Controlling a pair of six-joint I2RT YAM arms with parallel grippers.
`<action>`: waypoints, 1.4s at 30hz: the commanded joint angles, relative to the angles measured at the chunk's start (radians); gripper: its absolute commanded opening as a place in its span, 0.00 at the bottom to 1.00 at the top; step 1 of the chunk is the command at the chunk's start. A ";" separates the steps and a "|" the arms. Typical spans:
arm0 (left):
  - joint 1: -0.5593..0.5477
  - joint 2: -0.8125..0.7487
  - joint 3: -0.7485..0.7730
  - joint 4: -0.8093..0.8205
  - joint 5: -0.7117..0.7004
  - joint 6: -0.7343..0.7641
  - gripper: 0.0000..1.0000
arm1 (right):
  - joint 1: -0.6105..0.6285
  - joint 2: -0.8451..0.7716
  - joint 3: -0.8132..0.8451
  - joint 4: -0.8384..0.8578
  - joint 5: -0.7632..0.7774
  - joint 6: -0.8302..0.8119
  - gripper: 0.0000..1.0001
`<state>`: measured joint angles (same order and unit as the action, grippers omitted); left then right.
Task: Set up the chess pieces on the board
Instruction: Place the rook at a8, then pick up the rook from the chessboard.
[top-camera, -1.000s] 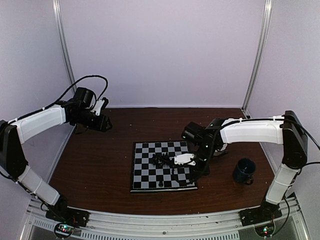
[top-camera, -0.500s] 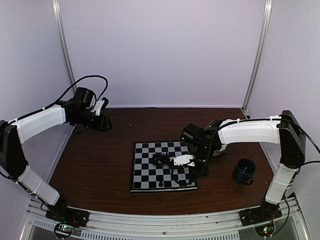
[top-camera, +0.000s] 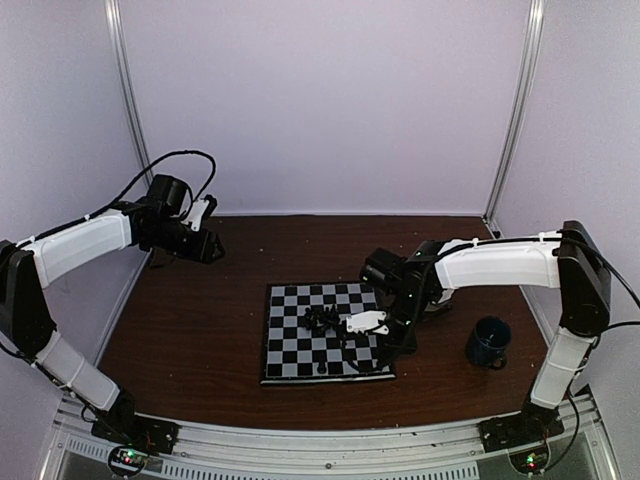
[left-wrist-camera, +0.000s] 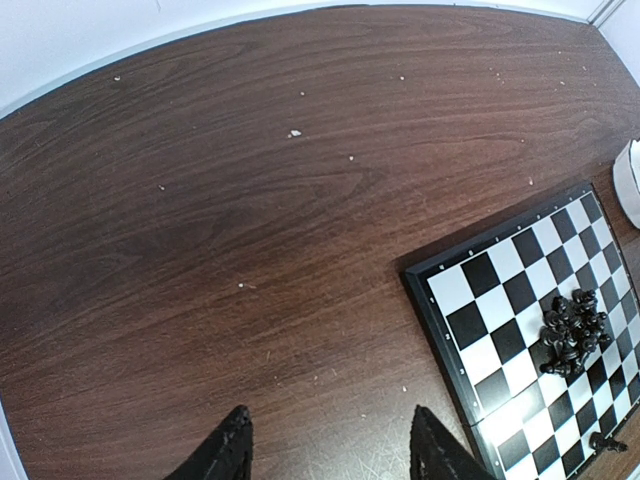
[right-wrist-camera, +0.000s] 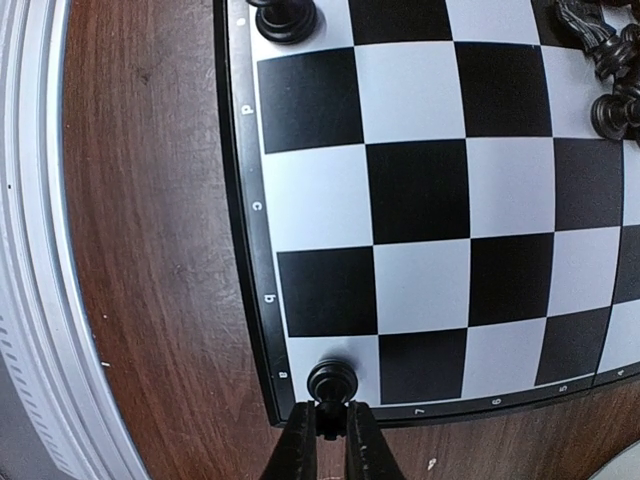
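Right fingers are clenching together, tips touching a lone piece standing on the near right corner square of the board; cannot tell whether it is gripped; other chess pieces are lying heaped mid-board; left fingers are hanging spread, released, over the worktop far left.

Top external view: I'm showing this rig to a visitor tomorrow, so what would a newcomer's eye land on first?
Probably the black pieces heaped together in the middle of the checkered board, not lined up. Next, the right gripper at the board's near right corner, jaws closed on a lone piece standing on the corner square. The left gripper hangs open over the wooden table, well left of the board.
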<state>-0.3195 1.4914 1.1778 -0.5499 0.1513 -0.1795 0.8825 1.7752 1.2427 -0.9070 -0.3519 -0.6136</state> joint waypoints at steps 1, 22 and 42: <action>0.010 0.005 0.006 0.020 0.007 0.015 0.54 | 0.009 0.014 -0.001 0.004 -0.011 0.011 0.09; 0.005 0.025 0.002 0.030 0.168 0.053 0.52 | -0.067 -0.161 0.071 -0.139 -0.104 0.015 0.28; -0.457 0.267 0.220 -0.059 -0.003 -0.207 0.46 | -0.488 -0.414 -0.270 0.136 -0.306 0.119 0.44</action>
<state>-0.7444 1.6924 1.3064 -0.6086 0.1852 -0.3264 0.3988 1.3670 0.9749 -0.8238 -0.5995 -0.5041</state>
